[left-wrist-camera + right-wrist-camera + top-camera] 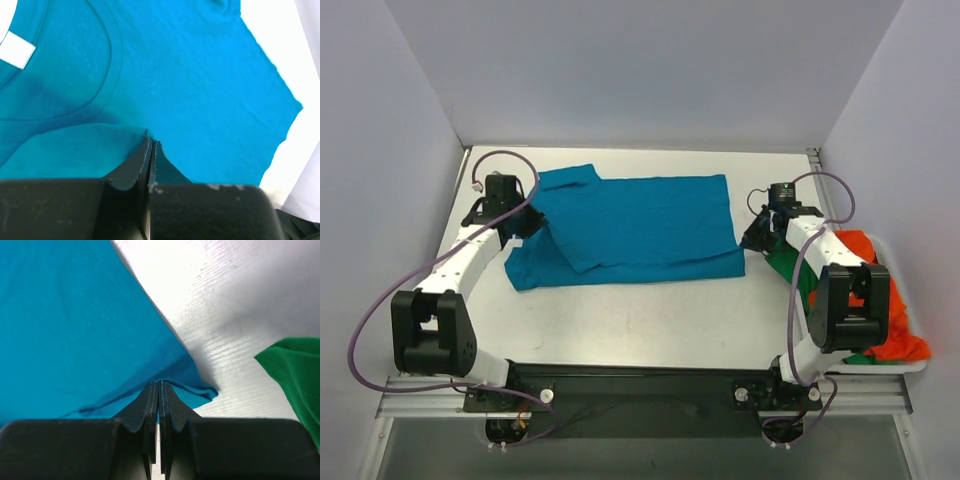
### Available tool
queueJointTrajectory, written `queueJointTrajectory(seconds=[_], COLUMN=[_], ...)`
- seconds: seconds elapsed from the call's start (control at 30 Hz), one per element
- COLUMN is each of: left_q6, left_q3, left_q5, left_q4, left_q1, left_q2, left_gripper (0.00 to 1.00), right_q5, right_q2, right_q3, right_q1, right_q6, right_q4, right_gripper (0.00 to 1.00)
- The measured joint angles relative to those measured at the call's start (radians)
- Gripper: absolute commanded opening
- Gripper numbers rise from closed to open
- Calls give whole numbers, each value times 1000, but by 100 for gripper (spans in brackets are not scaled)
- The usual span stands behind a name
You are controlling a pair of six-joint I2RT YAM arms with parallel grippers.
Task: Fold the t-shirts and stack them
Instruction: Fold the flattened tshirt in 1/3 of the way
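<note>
The teal-blue t-shirt (640, 225) lies spread across the middle of the white table (640, 320), its left part folded over. My left gripper (527, 222) is shut on the shirt's left edge; in the left wrist view the gripper (150, 142) pinches a raised fold of the teal cloth (200, 75) near the collar. My right gripper (752, 240) is shut on the shirt's right edge; in the right wrist view the gripper (158, 385) clamps the teal hem (75, 315). An orange-red t-shirt (895, 300) and a green t-shirt (790, 270) lie heaped at the right.
Grey walls enclose the table on the left, back and right. A corner of the green cloth (297, 375) shows at the right of the right wrist view. A white label (17, 50) sits inside the teal shirt's collar. Bare table lies in front of the shirt.
</note>
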Motion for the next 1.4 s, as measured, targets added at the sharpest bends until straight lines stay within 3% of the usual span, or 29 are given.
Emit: queueJointTrajectory(seconds=[0.87, 1.4], left_q6=[8, 21], left_q3=[24, 10], left_q5=[87, 101], left_q4=[13, 14], left_q1=[140, 179], left_q2=[-5, -21], left_gripper=[0, 0], right_q5=[-40, -91], right_q2=[55, 195], right_q3=[58, 183], right_q1=[-53, -39], right_q6=[0, -3], right_q4=[24, 45], right_gripper=[0, 0])
